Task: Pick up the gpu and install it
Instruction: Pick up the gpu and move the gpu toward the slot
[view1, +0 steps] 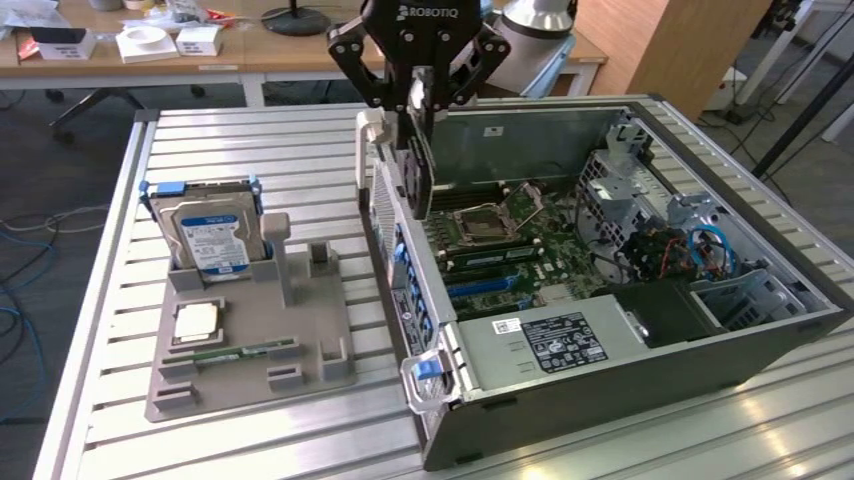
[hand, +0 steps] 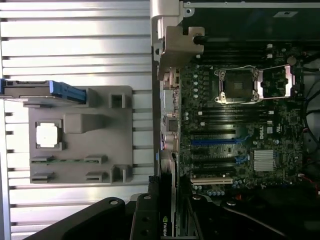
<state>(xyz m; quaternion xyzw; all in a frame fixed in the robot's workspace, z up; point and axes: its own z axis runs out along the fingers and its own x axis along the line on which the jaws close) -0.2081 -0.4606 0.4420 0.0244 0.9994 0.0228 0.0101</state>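
Hanging above the open computer case (view1: 627, 380), the gripper (view1: 427, 103) clasps the gpu (view1: 424, 170) upright over the motherboard (view1: 534, 250), toward the exterior view's left; pickup looks done, card not yet seated.

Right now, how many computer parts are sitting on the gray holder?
3. The hard drive stands upright at the gray holder's far end, the silver chip lies flat behind the green memory stick, which lies nearest the camera. None looks hidden.
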